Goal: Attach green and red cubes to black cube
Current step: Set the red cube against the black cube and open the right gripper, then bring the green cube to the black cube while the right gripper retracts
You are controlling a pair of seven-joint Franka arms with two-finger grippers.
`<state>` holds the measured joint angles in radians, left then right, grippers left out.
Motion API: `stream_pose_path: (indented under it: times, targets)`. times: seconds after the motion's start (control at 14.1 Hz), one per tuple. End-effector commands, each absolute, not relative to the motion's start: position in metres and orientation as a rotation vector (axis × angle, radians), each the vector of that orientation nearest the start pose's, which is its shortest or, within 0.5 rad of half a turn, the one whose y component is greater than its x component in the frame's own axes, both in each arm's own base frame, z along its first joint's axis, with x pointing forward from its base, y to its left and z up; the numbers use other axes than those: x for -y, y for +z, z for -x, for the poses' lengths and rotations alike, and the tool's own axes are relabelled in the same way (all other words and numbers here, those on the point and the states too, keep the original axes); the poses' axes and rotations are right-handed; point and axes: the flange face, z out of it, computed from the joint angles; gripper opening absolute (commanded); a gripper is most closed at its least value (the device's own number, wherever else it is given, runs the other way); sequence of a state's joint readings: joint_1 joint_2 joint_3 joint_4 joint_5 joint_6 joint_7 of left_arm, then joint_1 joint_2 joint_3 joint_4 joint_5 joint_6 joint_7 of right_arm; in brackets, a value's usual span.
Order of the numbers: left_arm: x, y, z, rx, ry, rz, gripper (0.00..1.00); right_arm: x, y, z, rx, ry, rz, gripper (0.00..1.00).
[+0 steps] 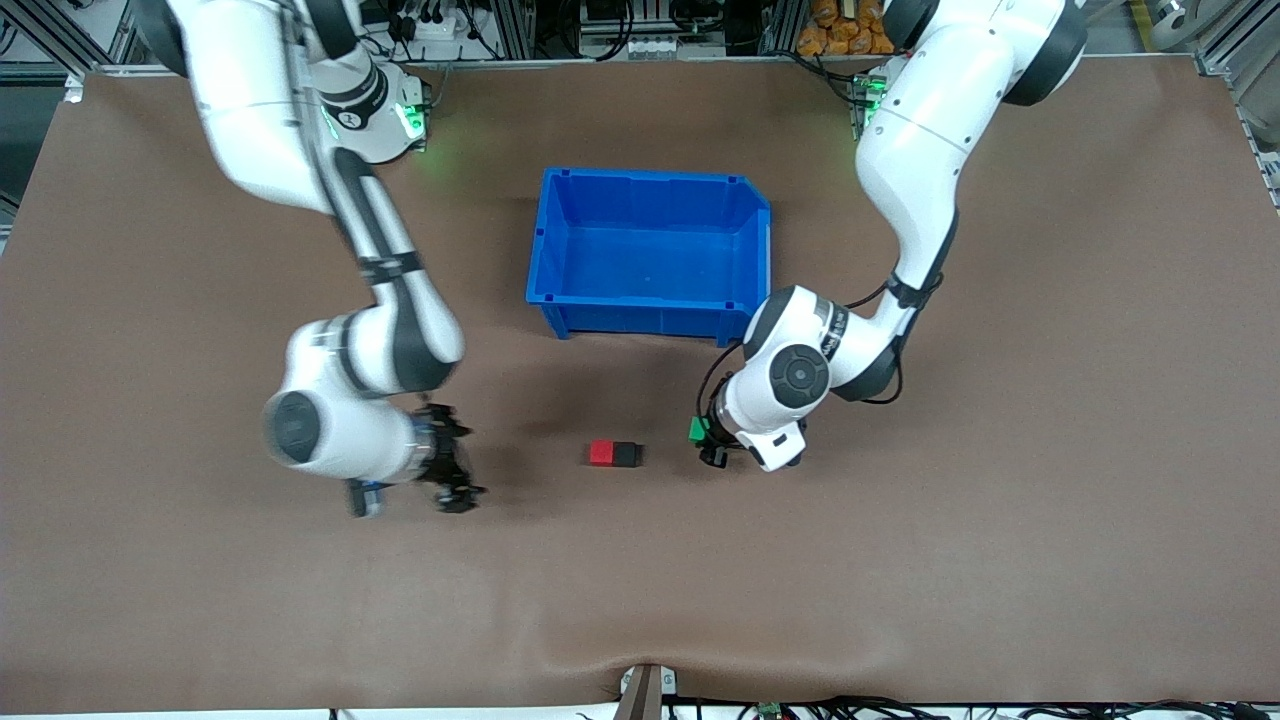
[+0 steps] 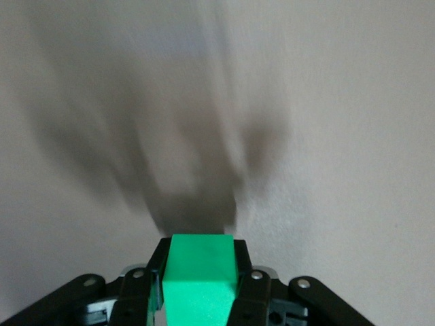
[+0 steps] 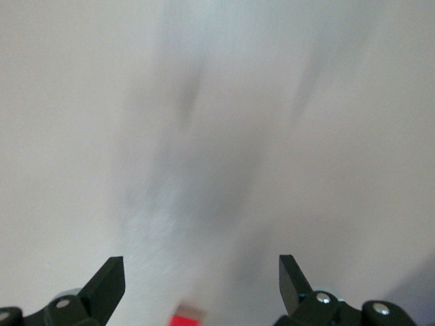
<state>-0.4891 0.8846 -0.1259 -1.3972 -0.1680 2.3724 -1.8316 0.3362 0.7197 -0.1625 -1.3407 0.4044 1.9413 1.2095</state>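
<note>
Green cube (image 2: 199, 278) clamped in left gripper (image 1: 708, 444), beside red cube (image 1: 601, 453) joined to black cube (image 1: 626, 455). Right gripper (image 1: 452, 470) empty, spread. Best approach: level, square onto black's free face.

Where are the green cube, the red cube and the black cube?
green cube (image 2: 199, 282): left wrist view, its facing side.
red cube (image 1: 601, 453): front view, top face.
black cube (image 1: 626, 455): front view, top face.

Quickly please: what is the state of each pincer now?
Left pincer: closed on the green cube.
Right pincer: open, holding nothing.
</note>
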Motion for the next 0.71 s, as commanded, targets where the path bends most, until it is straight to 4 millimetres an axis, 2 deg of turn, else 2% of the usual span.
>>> stream_pose_path:
  times: [0.0, 0.14, 0.21, 0.36, 0.43, 0.57, 0.64]
  targets:
    - [0.433, 0.182, -0.616, 2.166, 0.285, 2.550, 0.00, -0.101, 0.359, -0.709, -1.440, 0.433, 2.586, 1.00]
    - [0.445, 0.183, -0.612, 2.186, 0.280, 2.556, 0.00, -0.050, 0.387, -0.704, -1.250, 0.439, 2.680, 1.00]
    - [0.450, 0.181, -0.610, 2.186, 0.280, 2.560, 0.00, -0.024, 0.409, -0.700, -1.135, 0.391, 2.754, 1.00]
    - [0.459, 0.174, -0.604, 2.170, 0.286, 2.568, 0.00, 0.019, 0.465, -0.685, -0.790, 0.249, 2.946, 1.00]
    - [0.461, 0.174, -0.604, 2.173, 0.282, 2.572, 0.00, 0.036, 0.481, -0.676, -0.609, 0.254, 3.004, 1.00]
    - [0.462, 0.177, -0.607, 2.212, 0.263, 2.589, 0.00, 0.085, 0.508, -0.652, -0.477, 0.309, 2.994, 1.00]
    - [0.462, 0.178, -0.609, 2.243, 0.255, 2.582, 0.00, 0.097, 0.525, -0.640, -0.420, 0.307, 2.990, 1.00]
